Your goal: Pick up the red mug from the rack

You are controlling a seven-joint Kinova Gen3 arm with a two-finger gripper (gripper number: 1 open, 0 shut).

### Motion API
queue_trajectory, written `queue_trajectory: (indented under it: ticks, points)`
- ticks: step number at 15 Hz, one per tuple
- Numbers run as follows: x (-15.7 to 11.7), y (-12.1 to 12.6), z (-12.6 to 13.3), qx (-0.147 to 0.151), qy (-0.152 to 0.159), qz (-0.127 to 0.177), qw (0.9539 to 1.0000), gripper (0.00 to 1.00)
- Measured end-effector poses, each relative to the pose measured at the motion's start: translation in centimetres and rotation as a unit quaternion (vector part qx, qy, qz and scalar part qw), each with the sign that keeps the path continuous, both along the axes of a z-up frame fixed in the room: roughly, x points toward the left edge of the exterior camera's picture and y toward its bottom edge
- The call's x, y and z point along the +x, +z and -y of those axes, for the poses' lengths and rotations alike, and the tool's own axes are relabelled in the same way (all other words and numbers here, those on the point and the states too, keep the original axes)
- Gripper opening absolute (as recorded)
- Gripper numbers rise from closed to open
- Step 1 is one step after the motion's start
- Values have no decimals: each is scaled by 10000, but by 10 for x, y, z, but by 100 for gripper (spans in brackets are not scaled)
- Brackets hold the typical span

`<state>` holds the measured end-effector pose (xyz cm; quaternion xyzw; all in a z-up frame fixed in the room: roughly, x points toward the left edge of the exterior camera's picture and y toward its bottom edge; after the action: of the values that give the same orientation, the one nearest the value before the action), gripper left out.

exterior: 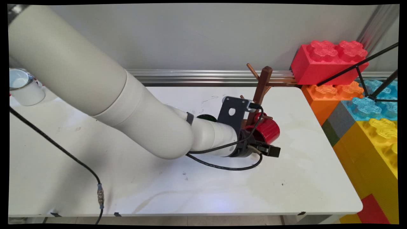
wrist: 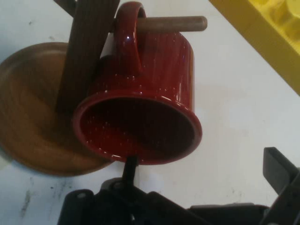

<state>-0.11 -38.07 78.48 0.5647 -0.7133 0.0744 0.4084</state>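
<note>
A glossy red mug [wrist: 154, 70] hangs by its handle on a wooden peg [wrist: 180, 23] of a brown mug tree [wrist: 84, 51], its mouth facing the hand camera. The tree's round base [wrist: 28, 122] rests on the white table. In the main view the red mug [exterior: 270, 131] hangs low on the mug tree [exterior: 263, 83], right of the table's middle. My gripper [exterior: 264, 145] is open just in front of the mug. In the hand view the gripper [wrist: 201, 161] has one thin finger at the mug's lower rim and the other far off to the right, with nothing held.
Big toy blocks, red [exterior: 327, 62], orange [exterior: 330, 95], blue [exterior: 372, 101] and yellow [exterior: 375, 149], are stacked along the table's right side. Black tripod legs [exterior: 359, 66] cross them. A white cup [exterior: 23, 87] stands at the far left. A dark green object [exterior: 207, 117] peeks out behind the arm.
</note>
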Motion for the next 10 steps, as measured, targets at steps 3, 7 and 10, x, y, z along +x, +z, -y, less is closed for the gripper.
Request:
queue_trajectory:
  ticks: [3, 7, 10]
  points:
    - [0, -4, -1, -7, 86, -139, 9999, 100]
    - [-2, -10, 0, -19, 206, -339, 9992, 100]
    - [-5, -14, 2, -33, 281, -496, 9984, 100]
